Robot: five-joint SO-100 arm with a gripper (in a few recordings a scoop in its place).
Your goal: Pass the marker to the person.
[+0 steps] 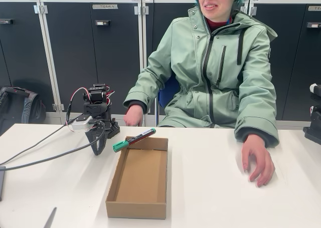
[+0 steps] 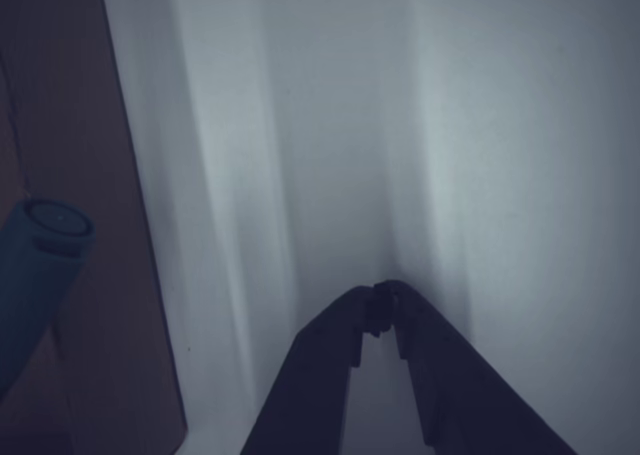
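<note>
Gripper point(image 2: 385, 295) fingertips meet in the wrist view, closed on nothing, pointing down at the white table point(image 1: 225, 188) left of the cardboard box point(image 1: 139, 183). The marker point(image 1: 133, 139) lies across the box's far rim, green cap leftward. The person point(image 1: 215, 67) sits beyond the table's far edge.

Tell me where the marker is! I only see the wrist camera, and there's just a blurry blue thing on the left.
Observer: That is the marker. It lies across the back left corner of a cardboard box, its green cap pointing toward the gripper.
Operator: Where is the person?
Observer: The person sits behind the table, on the right in the fixed view.
Operator: Is a hand ready?
Observer: One hand rests palm down on the table, right of the box.
</note>
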